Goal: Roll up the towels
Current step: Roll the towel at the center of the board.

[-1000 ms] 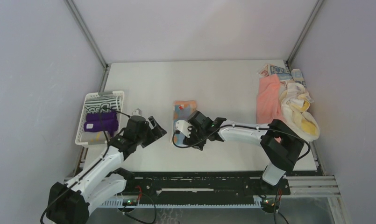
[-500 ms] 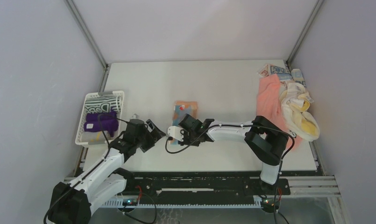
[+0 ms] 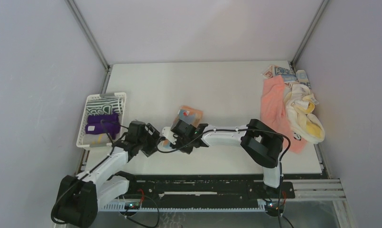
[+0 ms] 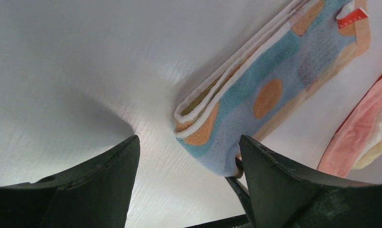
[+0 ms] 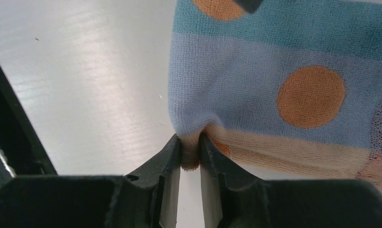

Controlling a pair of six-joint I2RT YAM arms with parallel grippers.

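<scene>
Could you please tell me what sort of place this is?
Probably a robot test cell in a lab: a white table walled by plain grey panels, two arms bolted at its near edge, towels as props.

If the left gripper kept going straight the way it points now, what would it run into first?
The left gripper would most likely meet the folded end of the light-blue towel, straight ahead between its open fingers. The right gripper is shut on that towel's corner nearby; depth is unclear.
</scene>
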